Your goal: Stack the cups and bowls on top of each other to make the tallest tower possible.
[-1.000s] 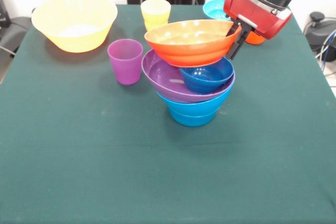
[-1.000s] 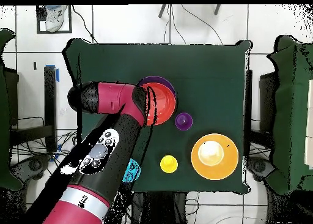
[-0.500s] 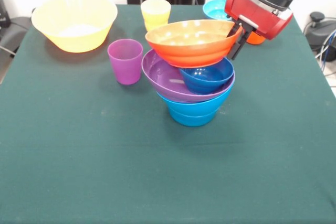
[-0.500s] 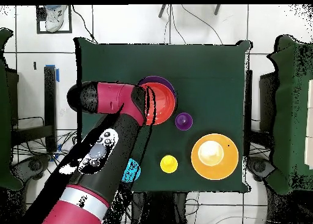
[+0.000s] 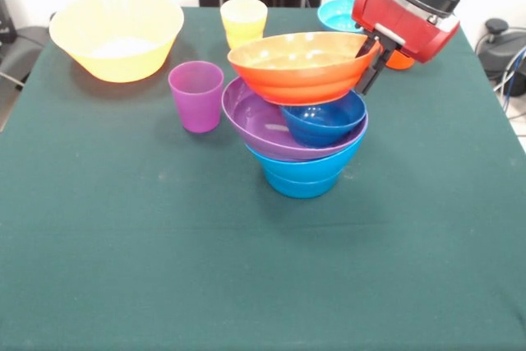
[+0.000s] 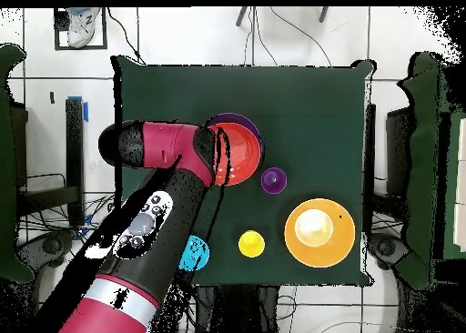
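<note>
Orange is the colour to watch in the front view: the wide orange bowl sits tilted on the small dark blue bowl, which lies off-centre in the wide purple bowl over a mid-blue bowl. Your tool looks clamped on the orange bowl's rim, on the side away from the purple cup. I judge you should level that bowl and centre it over the dark blue one before letting go, then lift straight off, since the tower leans. The large yellow bowl and yellow cup wait beyond the purple cup.

From overhead, the arm covers only the left edge of the orange bowl; the tool itself is hidden. The tower stands just beside the purple cup on the green tabletop.
</note>
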### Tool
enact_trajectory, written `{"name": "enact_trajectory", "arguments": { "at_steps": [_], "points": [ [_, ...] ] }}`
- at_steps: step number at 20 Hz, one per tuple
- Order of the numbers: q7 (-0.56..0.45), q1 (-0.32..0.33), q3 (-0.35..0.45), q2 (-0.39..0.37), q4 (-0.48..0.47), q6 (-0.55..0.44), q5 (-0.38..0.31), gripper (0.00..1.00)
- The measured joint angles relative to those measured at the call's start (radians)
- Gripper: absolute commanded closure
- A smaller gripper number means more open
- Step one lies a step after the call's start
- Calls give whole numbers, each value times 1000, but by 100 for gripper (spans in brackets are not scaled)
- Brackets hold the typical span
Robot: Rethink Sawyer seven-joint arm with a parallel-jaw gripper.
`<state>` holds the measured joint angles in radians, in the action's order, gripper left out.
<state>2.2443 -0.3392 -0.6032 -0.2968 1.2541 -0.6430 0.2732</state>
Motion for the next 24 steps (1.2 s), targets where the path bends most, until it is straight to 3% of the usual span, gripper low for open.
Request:
{"name": "enact_trajectory", "arguments": {
  "at_steps": [24],
  "points": [
    [0, -8, -22, 30, -31, -15, 3, 100]
  ]
}}
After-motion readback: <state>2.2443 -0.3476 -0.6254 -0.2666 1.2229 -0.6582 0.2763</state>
